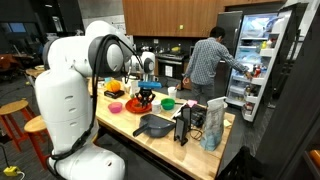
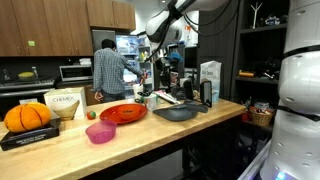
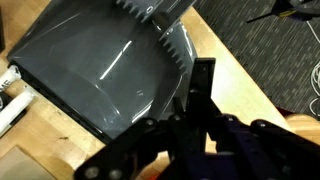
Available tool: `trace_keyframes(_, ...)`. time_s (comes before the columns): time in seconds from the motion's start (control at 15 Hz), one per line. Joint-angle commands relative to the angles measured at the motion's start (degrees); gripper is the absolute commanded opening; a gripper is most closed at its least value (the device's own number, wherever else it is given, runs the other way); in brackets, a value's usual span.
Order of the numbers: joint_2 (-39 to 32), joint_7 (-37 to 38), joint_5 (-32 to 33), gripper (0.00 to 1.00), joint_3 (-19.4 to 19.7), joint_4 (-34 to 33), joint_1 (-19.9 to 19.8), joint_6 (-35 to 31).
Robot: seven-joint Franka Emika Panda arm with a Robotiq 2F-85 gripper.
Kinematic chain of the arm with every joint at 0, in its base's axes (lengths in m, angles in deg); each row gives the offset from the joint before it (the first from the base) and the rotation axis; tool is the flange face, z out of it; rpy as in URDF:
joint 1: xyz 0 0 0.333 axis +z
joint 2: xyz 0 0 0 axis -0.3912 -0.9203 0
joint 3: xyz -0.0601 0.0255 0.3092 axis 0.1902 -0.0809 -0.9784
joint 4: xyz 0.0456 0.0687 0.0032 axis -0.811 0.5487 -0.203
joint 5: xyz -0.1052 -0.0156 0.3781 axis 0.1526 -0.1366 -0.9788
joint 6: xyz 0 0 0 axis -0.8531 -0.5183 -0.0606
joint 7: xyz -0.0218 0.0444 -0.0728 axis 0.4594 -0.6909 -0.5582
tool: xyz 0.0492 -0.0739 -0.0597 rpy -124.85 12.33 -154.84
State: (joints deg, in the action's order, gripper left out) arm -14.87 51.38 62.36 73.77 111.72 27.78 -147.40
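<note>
Dustpan (image 3: pixel 100 70) flat on tabletop (image 2: pixel 60 150). Jaws clenched, probably holding something, above its side wall. Risk: lowering clips wall, shoves pan into nearby red plate (image 2: pixel 122 113).

We're looking down past the gripper (image 3: pixel 200 80), a black mass filling the bottom of the wrist view, its fingers drawn together. They hang above the right-hand edge of a glossy dark grey dustpan (image 3: pixel 95 65), and don't pinch that edge. The pan fills the upper left, and we see a row of comb teeth (image 3: pixel 180 45) along its side. Underneath is the pale wooden desk (image 3: pixel 235 75). At upper right we pick out a dark textured mat (image 3: pixel 265 50), and at the left edge a white object (image 3: pixel 12 100), too cropped to identify.
</note>
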Motion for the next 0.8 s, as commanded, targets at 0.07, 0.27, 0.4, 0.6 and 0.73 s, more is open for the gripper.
trace_keyframes(0.07, -1.9, -0.7, 2.0, 0.06, 0.0, -0.5, -0.2, 2.7)
trace_keyframes(0.27, -2.9, -0.7, 4.1, 0.06, -0.1, -0.7, -0.2, 3.6)
trace_keyframes(0.4, -3.4, -0.9, 5.3, 0.06, -0.2, -0.9, -0.2, 3.7)
trace_keyframes(0.6, -3.6, -0.8, 7.3, 0.06, -0.4, -1.6, -0.1, 3.8)
trace_keyframes(0.73, -3.8, -0.9, 8.9, 0.06, -0.6, -2.3, 0.2, 4.1)
